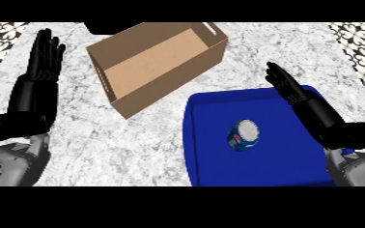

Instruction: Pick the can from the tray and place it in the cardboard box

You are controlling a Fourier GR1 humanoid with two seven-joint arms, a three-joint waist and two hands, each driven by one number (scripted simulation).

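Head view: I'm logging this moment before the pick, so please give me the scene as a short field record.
can: blue, on the tray, untouched
tray: blue, at the counter's right
cardboard box: open, nothing visible inside, up-left of the tray
right hand: open, over the tray's far right corner, apart from the can
left hand: open, resting at the left edge
counter: white marble

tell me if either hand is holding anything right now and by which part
Nothing is held. The left hand and right hand are both open, and the blue can lies untouched on the blue tray.
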